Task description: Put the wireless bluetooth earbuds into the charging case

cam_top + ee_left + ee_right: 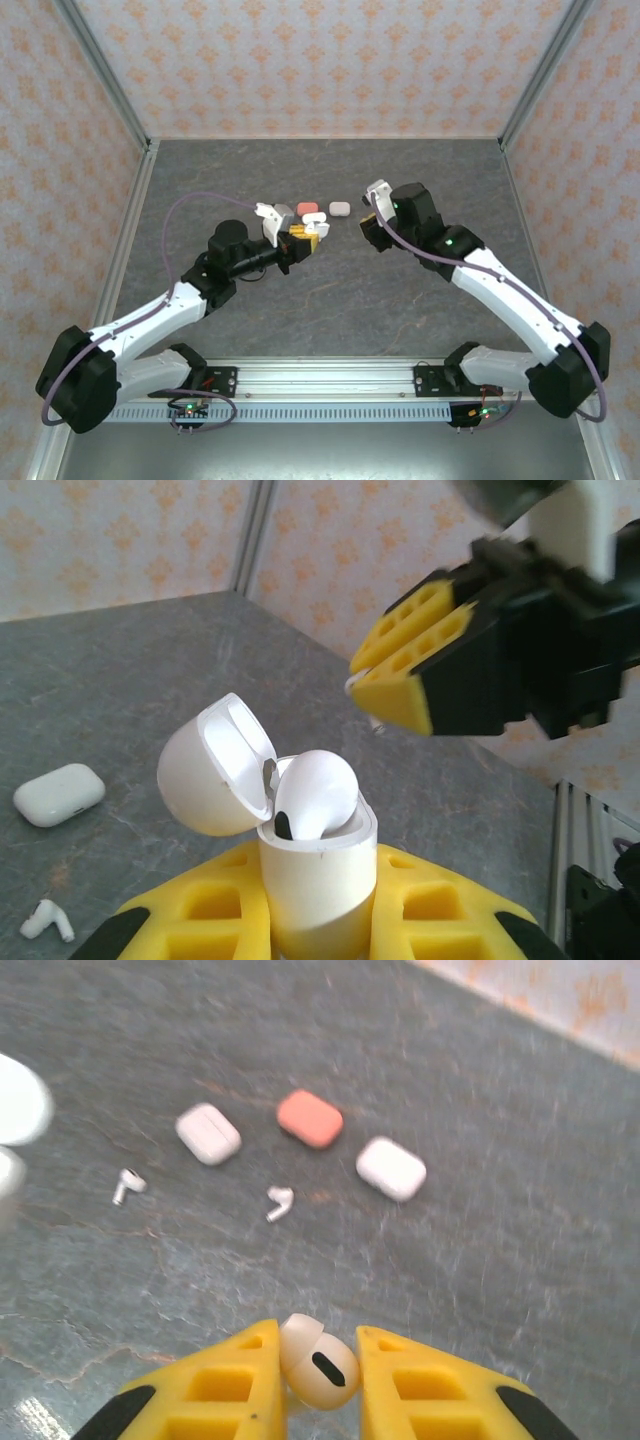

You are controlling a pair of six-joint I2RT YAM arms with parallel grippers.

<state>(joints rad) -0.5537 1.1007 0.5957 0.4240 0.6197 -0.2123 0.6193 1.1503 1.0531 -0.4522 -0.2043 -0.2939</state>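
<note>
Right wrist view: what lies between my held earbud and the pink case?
In the right wrist view, one loose earbud lies there, slightly left of the line; the rest is bare table.

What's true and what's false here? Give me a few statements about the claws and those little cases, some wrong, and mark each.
The left claw holds a charging case with its lid open. True.
That case is empty. False: one earbud sits in it.
The right claw is empty. False: it pinches a second earbud.
A pink case lies on the table between two white cases. True.
</note>
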